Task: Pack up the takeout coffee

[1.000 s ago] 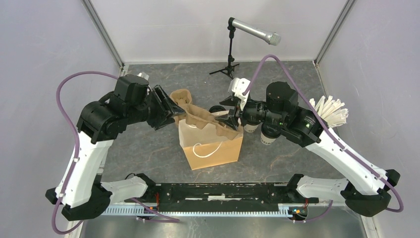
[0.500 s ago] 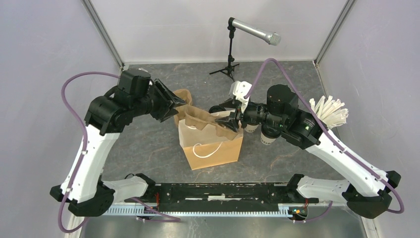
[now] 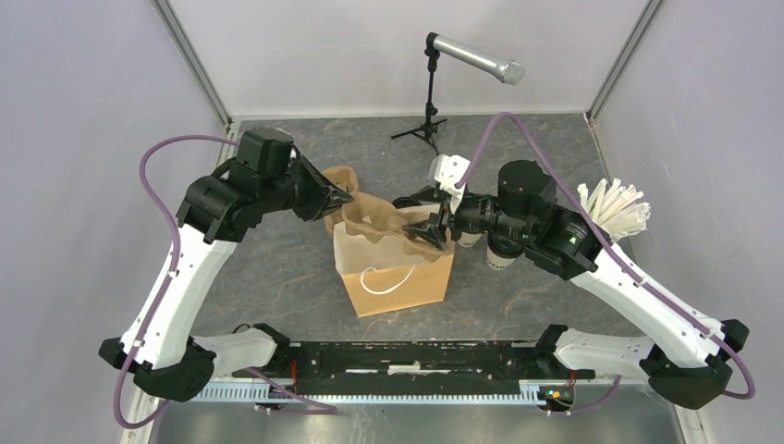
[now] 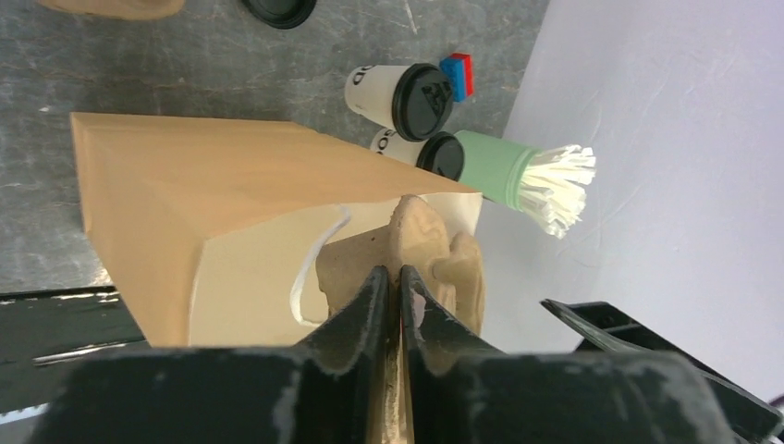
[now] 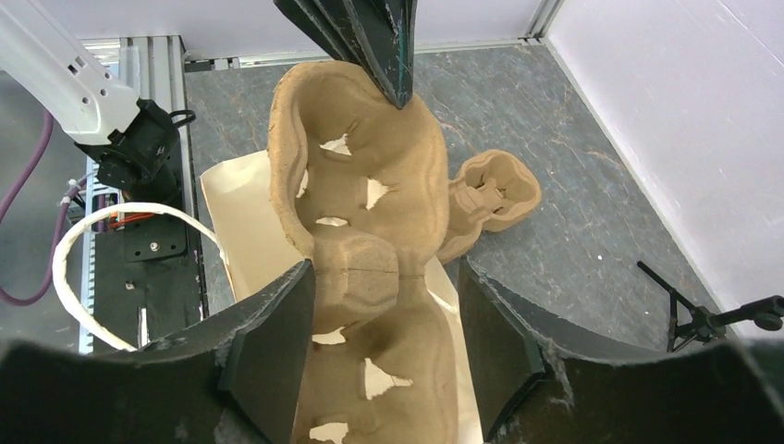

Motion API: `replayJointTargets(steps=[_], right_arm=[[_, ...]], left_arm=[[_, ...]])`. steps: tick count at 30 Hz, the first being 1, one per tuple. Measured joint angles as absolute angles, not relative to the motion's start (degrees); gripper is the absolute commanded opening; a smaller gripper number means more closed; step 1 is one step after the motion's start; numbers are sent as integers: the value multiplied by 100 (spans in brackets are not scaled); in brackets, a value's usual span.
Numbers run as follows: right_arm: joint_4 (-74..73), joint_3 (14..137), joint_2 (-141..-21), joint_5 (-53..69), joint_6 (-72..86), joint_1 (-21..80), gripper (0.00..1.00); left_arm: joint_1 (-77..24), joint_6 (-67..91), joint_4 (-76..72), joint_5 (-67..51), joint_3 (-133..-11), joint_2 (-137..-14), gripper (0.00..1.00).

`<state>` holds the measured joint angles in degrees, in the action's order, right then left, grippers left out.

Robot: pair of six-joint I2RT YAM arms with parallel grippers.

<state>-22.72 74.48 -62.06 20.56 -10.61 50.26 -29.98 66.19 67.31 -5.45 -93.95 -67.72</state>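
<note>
Cardboard, brown and moulded, sits in both sets of jaws. Left gripper (image 4: 393,273): jaws drawn almost together, pinching the thin rim of the carrier (image 5: 356,185) at its 10 o'clock end in the top view. Right gripper (image 5: 386,268): jaws wide, straddling the carrier's opposite end at about 4 o'clock. The cardboard fills the gap and meets both fingers, so it is held across its breadth. The carrier lies tilted between the two grips, over the open mouth of a tan paper bag (image 3: 398,282). The bag's white cord handle (image 5: 120,217) loops out on the near face. The two coffee cups (image 4: 374,88) stand upright on the grey table (image 3: 277,268) at 3 o'clock from the bag. They are outside both bag and carrier, black lids on, close together, and in the top view partly hidden under the right arm's wrist. One cup is just beside a pale green cup (image 4: 495,171) stuffed with white wrapped straws. A small red-and-blue block (image 4: 458,74) lies beyond the other. A second carrier (image 3: 337,178) rests flat on the table at 11 o'clock from the bag. A loose black lid (image 4: 277,9) lies on the table beyond the bag. A microphone (image 3: 471,60) on a small stand stands at 12 o'clock, near the back wall.
</note>
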Motion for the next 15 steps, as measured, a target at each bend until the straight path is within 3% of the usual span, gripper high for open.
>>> replayJointTargets(steps=[4,15], right_arm=[[-2272,7437,-6219,2058,-1061,5026,69],[-2530,7946,-6694,2279,-919,5006,63]], left_arm=[[-2998,6598,6429,-676,-9369,-6692,3],[-2963,5953,5133,-1249,-8952,-6285,2]])
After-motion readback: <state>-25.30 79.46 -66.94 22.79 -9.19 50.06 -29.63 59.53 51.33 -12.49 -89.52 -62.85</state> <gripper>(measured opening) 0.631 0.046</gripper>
